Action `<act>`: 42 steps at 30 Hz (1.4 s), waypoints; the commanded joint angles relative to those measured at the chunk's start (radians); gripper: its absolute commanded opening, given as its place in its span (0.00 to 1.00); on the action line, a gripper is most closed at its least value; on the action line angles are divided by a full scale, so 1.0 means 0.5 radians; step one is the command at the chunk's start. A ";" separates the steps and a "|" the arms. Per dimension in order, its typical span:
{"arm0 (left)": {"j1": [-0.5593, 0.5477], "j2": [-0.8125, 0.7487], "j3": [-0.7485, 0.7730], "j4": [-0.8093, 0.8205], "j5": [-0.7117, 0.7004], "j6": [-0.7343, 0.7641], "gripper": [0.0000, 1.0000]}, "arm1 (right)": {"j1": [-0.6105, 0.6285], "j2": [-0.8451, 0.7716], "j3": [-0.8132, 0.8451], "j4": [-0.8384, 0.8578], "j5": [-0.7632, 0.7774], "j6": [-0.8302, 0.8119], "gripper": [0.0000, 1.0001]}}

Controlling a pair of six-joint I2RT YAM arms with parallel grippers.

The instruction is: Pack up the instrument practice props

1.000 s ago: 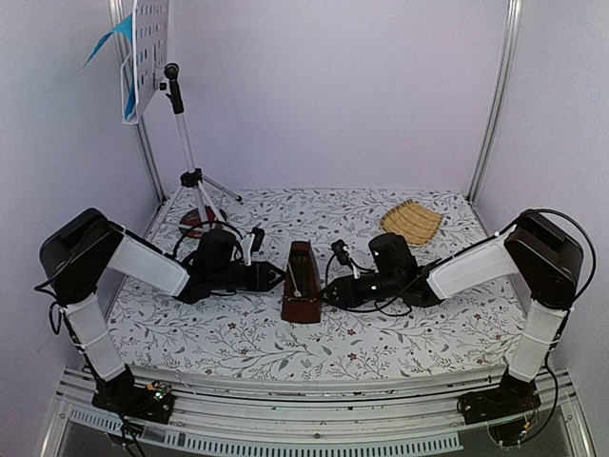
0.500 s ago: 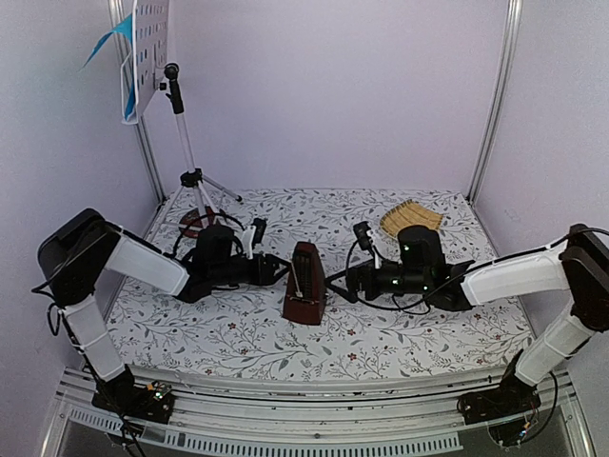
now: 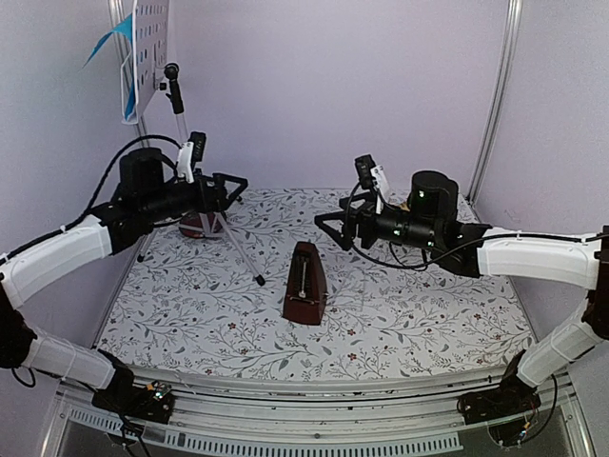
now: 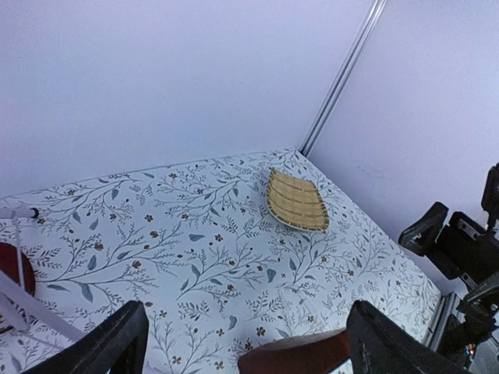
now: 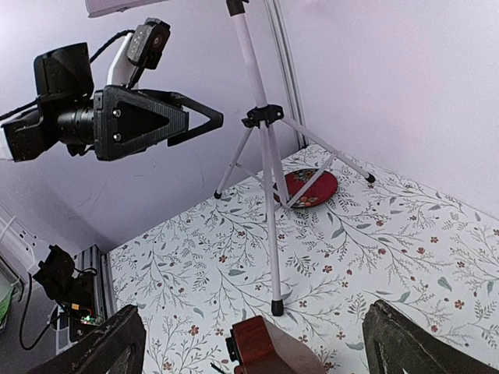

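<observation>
Left gripper (image 3: 236, 185): raised at the far left, just beside the leg hub of the stand (image 3: 181, 124). Its fingers (image 4: 109, 347) are spread wide and hold nothing.
Right gripper (image 3: 328, 227): raised right of centre and pointing left toward the other arm. Its fingers (image 5: 93, 343) are released just as wide and are empty.
Metronome (image 3: 304, 286): upright on the table (image 3: 428, 333) near the middle, below and between the two grippers. Neither touches it.
Stand: upright in the far left corner with its legs splayed, one leg reaching toward the metronome. Its perforated desk (image 3: 152, 43) sits high against the wall.
Sheets (image 3: 107, 40): blue and pale pages are on the desk, partly cut off by the picture edge.
Dish (image 3: 198, 225): red, flat on the table among the stand's legs.
Tray (image 4: 296, 201): woven, at the far right, and hidden behind the right arm in the top view.
Why held so: both arms are probably kept high and open to clear the metronome. The left one is level with the hub, so the stand looks like its target.
Progress: nothing appears packed yet.
</observation>
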 commanded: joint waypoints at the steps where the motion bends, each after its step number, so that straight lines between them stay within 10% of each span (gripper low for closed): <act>1: 0.244 -0.037 0.164 -0.538 0.443 0.098 0.91 | 0.004 0.166 0.182 -0.060 -0.196 -0.184 0.99; 15: 0.483 -0.190 0.073 -0.662 0.106 0.511 0.93 | 0.006 0.656 0.528 -0.124 -0.536 -0.453 0.99; 42: 0.490 -0.185 0.075 -0.729 -0.039 0.585 0.93 | 0.004 0.793 0.204 0.243 -0.585 -0.435 0.99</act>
